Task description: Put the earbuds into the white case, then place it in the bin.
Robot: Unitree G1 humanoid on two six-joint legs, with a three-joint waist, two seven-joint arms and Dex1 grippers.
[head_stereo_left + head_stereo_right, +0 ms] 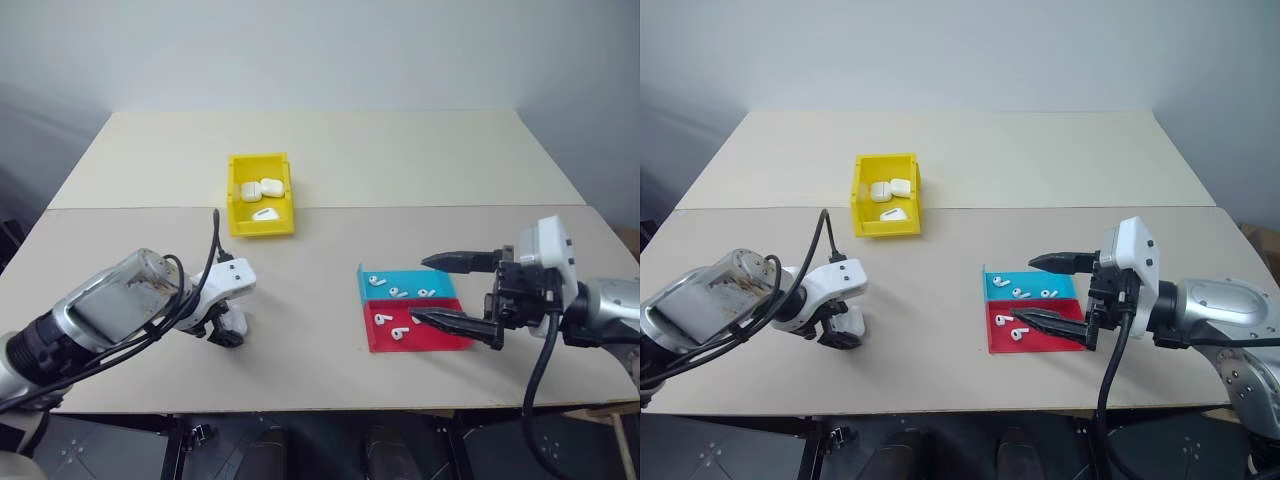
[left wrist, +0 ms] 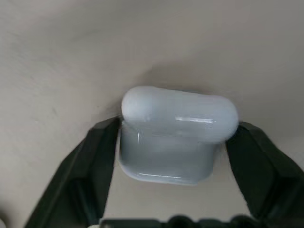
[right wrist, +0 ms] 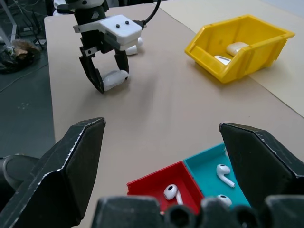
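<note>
A white case (image 2: 175,137) lies shut on the table at the near left, and my left gripper (image 3: 110,80) points down over it. Its fingers (image 2: 85,175) are open and stand on either side of the case, close against it. Several earbuds (image 1: 398,292) lie in a flat blue-and-red tray (image 1: 445,340) at the near right. My right gripper (image 1: 420,290) hovers open over the tray's right side, holding nothing. The yellow bin (image 1: 262,228) sits further back, left of centre, with three white cases (image 1: 262,188) inside.
Another small white object (image 3: 134,46) lies on the table just behind the left gripper. A seam (image 1: 400,207) runs across where two tabletops meet, beneath the bin. Bare table lies between the left gripper and the tray.
</note>
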